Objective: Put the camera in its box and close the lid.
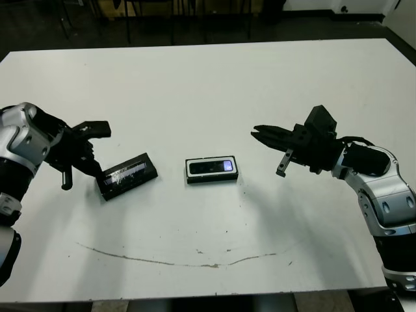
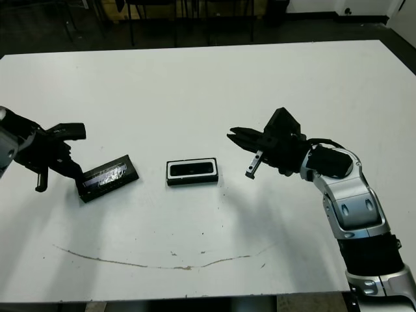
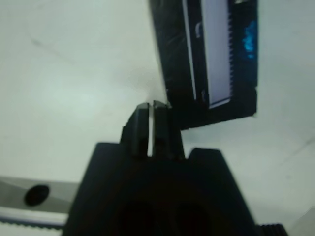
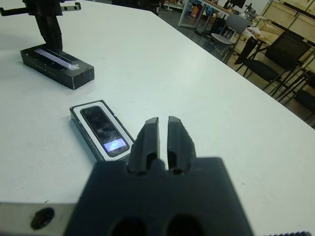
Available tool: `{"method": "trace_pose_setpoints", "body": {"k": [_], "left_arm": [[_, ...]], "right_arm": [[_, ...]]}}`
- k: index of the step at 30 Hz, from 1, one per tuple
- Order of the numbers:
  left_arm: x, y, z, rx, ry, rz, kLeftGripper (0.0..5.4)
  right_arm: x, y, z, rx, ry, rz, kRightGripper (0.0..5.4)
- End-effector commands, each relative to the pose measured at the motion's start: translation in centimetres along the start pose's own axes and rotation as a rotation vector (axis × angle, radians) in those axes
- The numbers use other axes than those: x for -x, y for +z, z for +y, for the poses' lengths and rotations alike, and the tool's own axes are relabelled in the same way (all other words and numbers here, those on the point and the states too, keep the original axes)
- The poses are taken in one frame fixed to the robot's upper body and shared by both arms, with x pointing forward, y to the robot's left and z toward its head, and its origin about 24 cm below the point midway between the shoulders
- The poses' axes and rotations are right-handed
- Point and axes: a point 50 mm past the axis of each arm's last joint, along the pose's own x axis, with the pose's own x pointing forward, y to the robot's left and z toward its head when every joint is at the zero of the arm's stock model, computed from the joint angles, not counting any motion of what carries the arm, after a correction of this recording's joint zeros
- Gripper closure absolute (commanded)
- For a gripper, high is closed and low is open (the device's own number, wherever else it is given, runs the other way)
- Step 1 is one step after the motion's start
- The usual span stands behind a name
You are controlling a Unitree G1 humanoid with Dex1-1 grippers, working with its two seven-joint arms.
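One of the two steps looks done: the camera (image 4: 104,132), its small screen lit, lies inside the box (image 1: 211,169) at the middle of the table (image 1: 214,84). Closing remains, since the lid (image 1: 128,175) rests apart from the box, beside the left gripper (image 1: 88,144), whose fingers are pressed together at its edge. The right gripper (image 1: 268,138) hovers near the box, closed and empty. Both eye views and the right wrist view show the camera seated within the white lining.
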Motion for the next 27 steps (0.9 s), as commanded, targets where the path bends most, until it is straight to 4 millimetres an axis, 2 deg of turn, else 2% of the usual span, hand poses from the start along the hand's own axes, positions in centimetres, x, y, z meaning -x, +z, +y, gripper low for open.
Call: {"method": "trace_pose_setpoints", "body": {"k": [1,10,21,23,27], "left_arm": [[-2.1,-0.4,-1.2,-0.009,-0.088,0.023,5.4],[-2.5,-0.1,-1.8,-0.108,-0.13,-0.013,5.4],[-2.4,-1.9,-1.5,-0.051,-0.11,0.028,5.4],[-2.3,-2.1,-1.4,-0.04,-0.078,0.036,5.4],[-1.5,-2.5,-1.2,-0.037,0.093,0.023,5.4]], "right_arm": [[0.1,-0.4,0.1,-0.005,0.005,0.018,5.38],[0.0,-0.6,0.1,-0.033,0.002,0.019,5.38],[0.0,-0.7,0.2,-0.021,-0.003,0.017,5.38],[0.0,-0.7,0.3,-0.017,-0.005,0.016,5.38],[0.0,-0.7,0.4,-0.006,-0.008,0.014,5.38]]}}
